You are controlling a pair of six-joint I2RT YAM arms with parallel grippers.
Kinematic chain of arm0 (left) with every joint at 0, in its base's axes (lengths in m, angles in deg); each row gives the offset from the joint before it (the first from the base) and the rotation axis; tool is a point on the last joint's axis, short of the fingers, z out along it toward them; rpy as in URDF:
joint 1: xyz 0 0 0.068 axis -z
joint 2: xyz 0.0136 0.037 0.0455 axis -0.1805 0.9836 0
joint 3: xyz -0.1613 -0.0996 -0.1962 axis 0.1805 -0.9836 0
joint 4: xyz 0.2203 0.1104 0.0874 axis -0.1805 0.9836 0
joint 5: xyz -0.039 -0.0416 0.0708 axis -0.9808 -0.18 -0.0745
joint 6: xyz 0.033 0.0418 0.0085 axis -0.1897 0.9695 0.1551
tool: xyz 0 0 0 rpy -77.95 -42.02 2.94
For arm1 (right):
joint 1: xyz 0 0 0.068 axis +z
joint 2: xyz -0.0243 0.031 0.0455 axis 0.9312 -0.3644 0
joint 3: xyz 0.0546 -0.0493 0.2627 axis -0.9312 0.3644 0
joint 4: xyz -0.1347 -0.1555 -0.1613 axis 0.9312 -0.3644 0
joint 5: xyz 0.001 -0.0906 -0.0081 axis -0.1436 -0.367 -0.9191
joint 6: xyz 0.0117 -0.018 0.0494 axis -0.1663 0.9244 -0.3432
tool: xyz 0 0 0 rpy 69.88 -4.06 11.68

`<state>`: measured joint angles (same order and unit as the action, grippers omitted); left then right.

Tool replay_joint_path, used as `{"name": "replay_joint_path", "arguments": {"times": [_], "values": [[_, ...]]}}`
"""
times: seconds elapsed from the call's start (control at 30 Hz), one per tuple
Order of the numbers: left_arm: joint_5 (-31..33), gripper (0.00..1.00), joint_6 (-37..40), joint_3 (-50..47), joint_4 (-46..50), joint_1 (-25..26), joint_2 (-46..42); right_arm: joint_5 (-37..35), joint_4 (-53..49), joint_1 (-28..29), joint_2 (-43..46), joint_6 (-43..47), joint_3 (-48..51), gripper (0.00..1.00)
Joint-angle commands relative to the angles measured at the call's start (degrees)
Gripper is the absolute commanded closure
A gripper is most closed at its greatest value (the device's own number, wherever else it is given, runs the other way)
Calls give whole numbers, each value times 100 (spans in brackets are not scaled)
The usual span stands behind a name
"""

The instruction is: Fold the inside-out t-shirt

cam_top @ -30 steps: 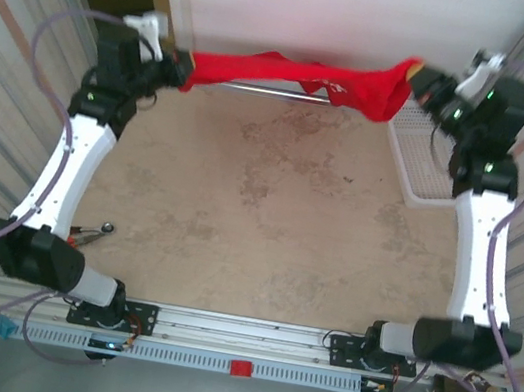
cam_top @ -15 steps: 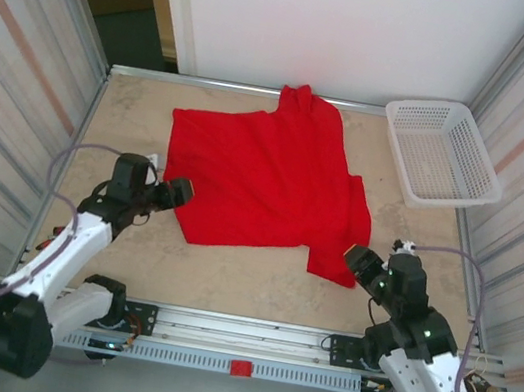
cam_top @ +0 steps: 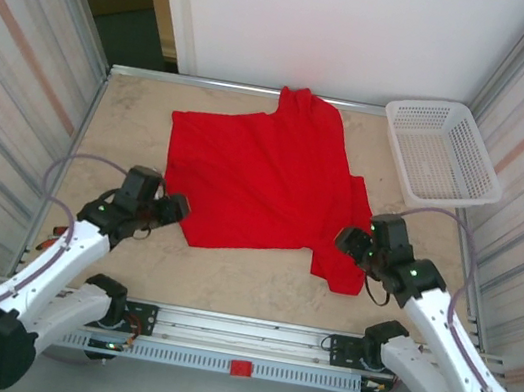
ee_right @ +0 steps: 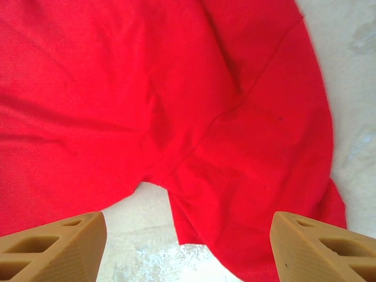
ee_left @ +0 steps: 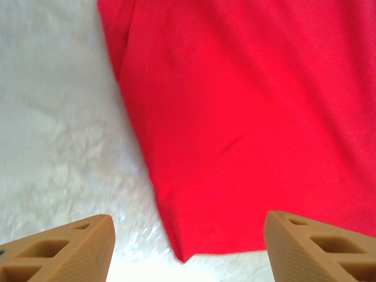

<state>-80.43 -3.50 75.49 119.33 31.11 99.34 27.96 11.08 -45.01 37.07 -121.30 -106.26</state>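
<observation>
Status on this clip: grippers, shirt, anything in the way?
Left gripper open at near-left corner; right gripper open at near sleeve. T-shirt spread out, unfolded. Basket far right, apart.

I can read no text, label, brand or number from my station. The inside-out t-shirt (cam_top: pixel 265 181) lies with plain red cloth facing up in the overhead view and both wrist views, with nothing legible on it. A small red tag (cam_top: pixel 240 367) sits on the rail (cam_top: pixel 183 356) at the near edge of the table, too small for me to make out any lettering.
</observation>
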Motion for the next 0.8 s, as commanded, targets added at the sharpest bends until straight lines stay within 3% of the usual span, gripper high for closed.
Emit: {"name": "replay_joint_path", "arguments": {"times": [0.0, 0.13, 0.3, 0.4, 0.57, 0.77], "values": [[540, 31, -533, -208, -25, 85, 249, 355, 716, 47, -614, 352, -202, 29], [719, 32, -82, -72, -710, -101, 668, 192, 1185, -15, -1296, 420, -234, 30], [50, 34, 907, 597, -1458, -555, 1818, 399, 1713, -337, -1992, 355, -143, 31], [-106, 33, 1224, 1192, -1324, -587, 2649, 586, 1982, -546, -2309, 316, -99, 31], [151, 34, 1047, 1784, -910, -533, 3624, 629, 2255, -723, -2683, 206, -15, 31], [340, 42, 633, 1780, -767, -465, 4079, 617, 2420, -1031, -2876, -195, 231, 31]]}}
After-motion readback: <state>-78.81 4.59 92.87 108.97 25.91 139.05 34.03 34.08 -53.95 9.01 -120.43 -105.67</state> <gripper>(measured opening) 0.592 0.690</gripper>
